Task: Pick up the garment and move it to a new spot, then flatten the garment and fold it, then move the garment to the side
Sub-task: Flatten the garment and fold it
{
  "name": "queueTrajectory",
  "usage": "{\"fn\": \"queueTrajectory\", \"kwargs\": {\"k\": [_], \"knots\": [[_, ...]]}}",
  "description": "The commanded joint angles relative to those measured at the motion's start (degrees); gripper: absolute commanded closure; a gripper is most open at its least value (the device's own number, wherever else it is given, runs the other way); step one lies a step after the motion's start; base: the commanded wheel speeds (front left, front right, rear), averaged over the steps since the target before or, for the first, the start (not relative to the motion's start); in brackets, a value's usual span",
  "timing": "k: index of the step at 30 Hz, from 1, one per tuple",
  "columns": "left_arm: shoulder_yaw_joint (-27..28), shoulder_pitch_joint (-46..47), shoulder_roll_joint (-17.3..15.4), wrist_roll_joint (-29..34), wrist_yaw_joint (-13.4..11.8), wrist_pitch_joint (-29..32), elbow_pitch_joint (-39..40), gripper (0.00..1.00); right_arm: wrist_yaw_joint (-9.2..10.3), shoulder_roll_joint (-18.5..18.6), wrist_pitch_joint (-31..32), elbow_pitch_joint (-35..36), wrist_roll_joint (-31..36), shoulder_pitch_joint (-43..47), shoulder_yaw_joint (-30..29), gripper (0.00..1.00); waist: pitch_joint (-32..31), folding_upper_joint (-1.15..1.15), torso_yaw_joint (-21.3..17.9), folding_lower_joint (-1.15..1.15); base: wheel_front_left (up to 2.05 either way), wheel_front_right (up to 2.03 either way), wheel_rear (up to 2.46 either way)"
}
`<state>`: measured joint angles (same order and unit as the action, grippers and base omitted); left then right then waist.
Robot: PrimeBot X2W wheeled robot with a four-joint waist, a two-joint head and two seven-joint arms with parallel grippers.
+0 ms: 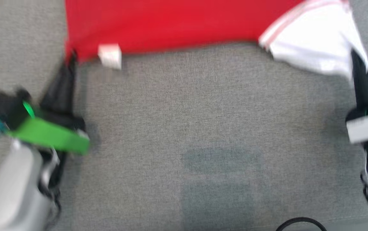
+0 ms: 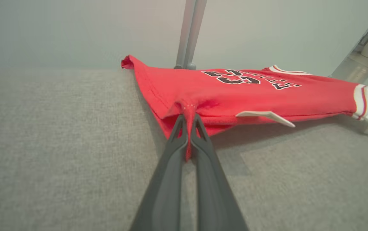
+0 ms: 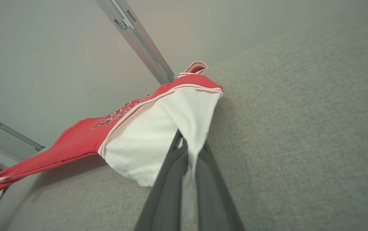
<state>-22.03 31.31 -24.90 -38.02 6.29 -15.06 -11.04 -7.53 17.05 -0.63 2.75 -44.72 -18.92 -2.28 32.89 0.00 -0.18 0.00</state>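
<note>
The garment point(image 1: 171, 25) is a red jersey with black lettering, white trim and a white sleeve point(image 1: 315, 41), stretched across the far part of the grey fabric surface point(image 1: 203, 122). My left gripper point(image 1: 71, 59) is shut on a red corner of the garment point(image 2: 187, 110). A white tag point(image 2: 265, 116) hangs from the hem beside it. My right gripper point(image 1: 357, 64) is shut on the white sleeve point(image 3: 158, 138), which drapes over its fingers point(image 3: 171, 179). Between the two grips the near edge hangs lifted off the surface.
A metal post point(image 2: 190, 32) stands behind the surface against a pale wall. A black cable loop point(image 1: 301, 223) lies at the near edge. A green band point(image 1: 49, 134) wraps my left wrist. The head view is blurred.
</note>
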Motion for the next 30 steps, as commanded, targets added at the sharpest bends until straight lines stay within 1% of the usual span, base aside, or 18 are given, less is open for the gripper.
{"fn": "queueTrajectory", "kwargs": {"k": [1,2,4,6,9,11,15,17,19,21,30], "knots": [[-0.1,-3.1,0.0,0.8,-0.5,-0.1,0.5,1.0,0.08,0.0,0.1,0.5,0.2,2.6,-0.7,1.0,-8.4,0.0,0.7,0.0,0.0,0.0,0.0],[-0.3,-6.7,0.8,0.9,-1.2,-0.1,1.6,1.0,0.08,-0.5,0.6,1.6,0.4,5.8,-1.1,1.0,-10.1,0.0,0.6,0.0,0.0,0.0,0.0],[-0.9,-13.9,0.5,2.9,-3.2,-0.1,3.9,1.0,0.08,-1.3,1.4,3.9,1.0,11.9,-1.9,1.0,-13.0,0.0,0.0,0.0,0.0,0.0,0.0],[-0.5,-20.9,1.5,3.4,-5.6,-0.1,6.2,1.0,0.08,-1.7,2.0,5.6,1.5,18.0,-2.7,1.0,-15.6,0.0,-0.6,0.0,0.0,0.0,0.0],[-0.1,-30.7,1.9,4.6,-8.8,-0.1,9.4,1.0,0.09,-3.7,2.8,7.3,0.9,26.6,-5.3,1.0,-18.5,0.0,-1.0,0.0,0.0,0.0,0.0],[0.5,-35.5,2.2,4.8,-10.9,-0.1,11.5,1.0,0.09,-4.5,3.3,8.4,1.3,31.6,-6.7,1.0,-19.5,0.0,-1.0,0.0,0.0,0.0,0.0],[0.5,-42.1,2.8,4.1,-13.1,-0.1,15.3,1.0,0.09,-5.5,3.9,10.7,2.0,38.6,-8.8,1.0,-19.8,0.0,-1.1,0.0,0.0,0.0,0.0],[0.1,-43.6,3.0,3.2,-13.4,0.9,16.5,1.0,0.09,-6.2,4.8,11.2,1.7,39.5,-9.1,1.0,-19.7,0.0,-1.4,0.0,0.0,0.0,0.0],[-0.3,-43.7,2.9,2.8,-13.4,2.2,17.2,1.0,0.09,-6.2,5.8,10.7,2.5,38.2,-8.8,1.0,-19.5,0.0,-1.8,0.0,0.0,0.0,0.0],[-0.6,-43.0,3.2,1.8,-13.5,3.9,17.8,1.0,0.08,-6.3,6.8,9.6,3.4,35.6,-8.4,1.0,-19.4,0.0,-2.1,0.0,0.0,0.0,0.0],[-0.4,-36.9,0.8,0.0,-14.5,13.0,20.0,1.0,0.08,-5.9,14.6,1.1,8.3,21.9,-4.0,1.0,-19.7,0.0,-1.6,0.0,0.0,0.0,0.0]]}}
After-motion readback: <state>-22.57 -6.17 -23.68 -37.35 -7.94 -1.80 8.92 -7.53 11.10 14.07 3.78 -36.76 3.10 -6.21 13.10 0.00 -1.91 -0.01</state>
